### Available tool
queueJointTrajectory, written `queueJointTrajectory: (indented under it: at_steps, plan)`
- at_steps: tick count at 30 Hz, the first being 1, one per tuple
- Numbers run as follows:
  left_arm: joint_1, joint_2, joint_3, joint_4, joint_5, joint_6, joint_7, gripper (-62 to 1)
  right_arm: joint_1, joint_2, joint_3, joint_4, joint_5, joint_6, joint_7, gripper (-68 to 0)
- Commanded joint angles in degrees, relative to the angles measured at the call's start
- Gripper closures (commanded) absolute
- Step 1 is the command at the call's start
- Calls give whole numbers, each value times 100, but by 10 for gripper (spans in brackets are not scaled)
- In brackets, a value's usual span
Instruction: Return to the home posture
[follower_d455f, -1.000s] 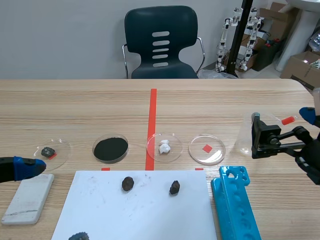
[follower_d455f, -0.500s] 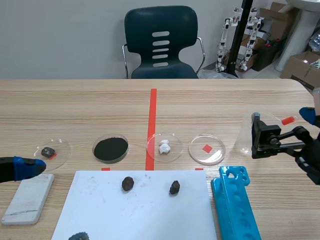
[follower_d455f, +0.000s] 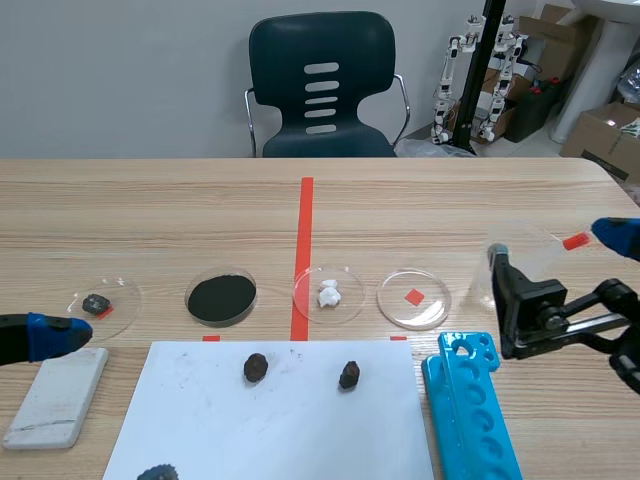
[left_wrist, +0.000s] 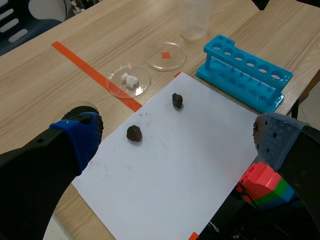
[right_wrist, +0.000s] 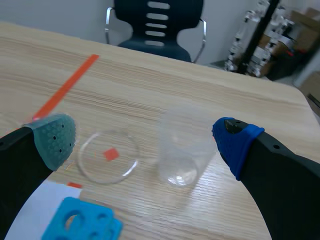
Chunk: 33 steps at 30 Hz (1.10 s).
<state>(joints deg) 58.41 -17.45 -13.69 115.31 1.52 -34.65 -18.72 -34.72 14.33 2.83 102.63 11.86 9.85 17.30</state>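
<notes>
While the right jaws gape, the clear cup (right_wrist: 182, 150) stands untouched ahead.

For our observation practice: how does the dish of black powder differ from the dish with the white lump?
The powder dish is covered across its floor in black; the lump dish is mostly bare, holding a white lump. The powder dish lies left of the red tape line, the lump dish right. Both are round and shallow.

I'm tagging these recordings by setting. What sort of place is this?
Likely a robotics lab set up as a mock chemistry bench: petri dishes, a blue test-tube rack and a clear beaker on the wooden table, with small humanoid robots standing behind.
</notes>
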Motion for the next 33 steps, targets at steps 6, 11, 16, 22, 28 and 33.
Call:
queueJointTrajectory:
  at_steps: [6, 11, 16, 22, 28, 33]
  plan:
    - [44, 28, 17, 61, -61, -4, -98, -623, -817, 575, -186, 739, 44, -70, 85, -568]
    - [44, 28, 17, 61, -61, -4, -98, -623, -1421, 876, -227, 992, 33, -63, 101, -567]
    - [44, 28, 17, 61, -61, -4, -98, -623, -2164, 1318, -225, 1272, 15, -68, 179, -584]
    - [44, 28, 17, 61, -61, -4, -98, -623, -2743, 1921, -225, 1405, -31, -107, 564, -655]
    - [44, 26, 17, 61, -61, -4, -98, -623, -2966, 2347, -214, 1405, -116, -133, 872, -655]
    - [44, 28, 17, 61, -61, -4, -98, -623, -2975, 2376, -214, 1405, -120, -133, 1235, -655]
